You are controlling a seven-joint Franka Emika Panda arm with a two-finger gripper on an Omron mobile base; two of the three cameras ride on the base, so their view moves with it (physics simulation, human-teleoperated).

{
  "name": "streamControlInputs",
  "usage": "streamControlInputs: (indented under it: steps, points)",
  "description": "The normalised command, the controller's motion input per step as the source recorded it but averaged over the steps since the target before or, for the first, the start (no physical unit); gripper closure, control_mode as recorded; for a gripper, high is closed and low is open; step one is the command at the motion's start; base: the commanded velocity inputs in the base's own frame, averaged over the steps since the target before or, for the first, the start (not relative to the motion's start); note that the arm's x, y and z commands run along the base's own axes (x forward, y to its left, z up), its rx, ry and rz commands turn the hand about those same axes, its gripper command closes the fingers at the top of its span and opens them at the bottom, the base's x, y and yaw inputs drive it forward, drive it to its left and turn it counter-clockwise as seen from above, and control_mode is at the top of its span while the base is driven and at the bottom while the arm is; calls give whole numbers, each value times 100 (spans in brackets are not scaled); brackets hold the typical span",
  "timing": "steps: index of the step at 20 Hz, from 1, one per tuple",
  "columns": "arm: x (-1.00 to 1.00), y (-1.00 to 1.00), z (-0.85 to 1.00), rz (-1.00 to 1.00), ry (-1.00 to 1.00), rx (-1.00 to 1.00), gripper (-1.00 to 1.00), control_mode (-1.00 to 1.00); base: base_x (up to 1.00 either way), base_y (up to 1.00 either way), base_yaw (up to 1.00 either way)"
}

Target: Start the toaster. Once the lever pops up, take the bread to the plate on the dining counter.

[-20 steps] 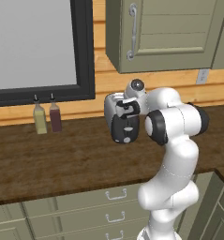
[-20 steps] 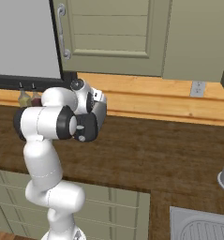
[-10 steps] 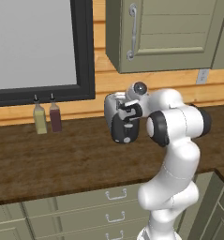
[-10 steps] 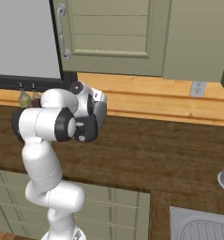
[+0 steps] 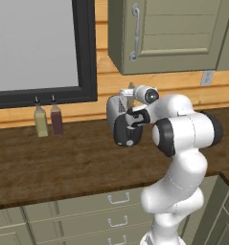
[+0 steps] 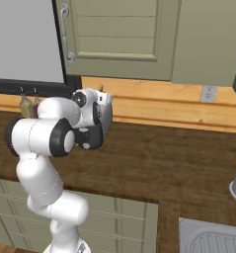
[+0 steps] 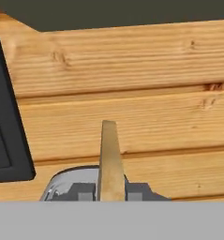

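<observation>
So the whole thing hinges on how the bread (image 7: 108,159) sits relative to the jaws. In the hand view it's edge-on, a thin tan sliver that starts right at the gripper (image 7: 109,193) at 6 o'clock and runs straight up toward 12. Its flat faces point at 3 and 9, which is exactly where the two finger tips (image 7: 84,191) sit, one flush against each face. To me that reads as the jaws clamped on the bread, not just parked around it. The lower end of the slice is down in the toaster (image 7: 62,185), whose chrome top curves off toward 8 o'clock beneath the tips. From the base cameras, the toaster (image 5: 117,112) stands on the brown desk (image 5: 63,162) right up against the wooden wall, with the hand on top of it, and two little bottles (image 5: 40,122) are well off to the side. My guess is the pull has to go along the slice's long axis, straight out of the slot, since any sideways drift toward 3 or 9 would probably scrape it on the slot edge. There's only one arm, so no choice there.
</observation>
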Motion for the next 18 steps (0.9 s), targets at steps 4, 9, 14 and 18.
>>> streamControlInputs:
  steps: [4, 9, 14, 18]
  points:
    - [-37, 21, 72, 0, -16, 5, 100, -100, 0, 0, 0]
    - [-46, 30, 44, 0, 2, 6, 100, -100, 0, 0, 0]
    - [-66, 16, 63, 0, 11, 10, 100, -100, 0, 0, 0]
    - [-67, 3, 50, 0, 21, 9, 100, -100, 0, 0, 0]
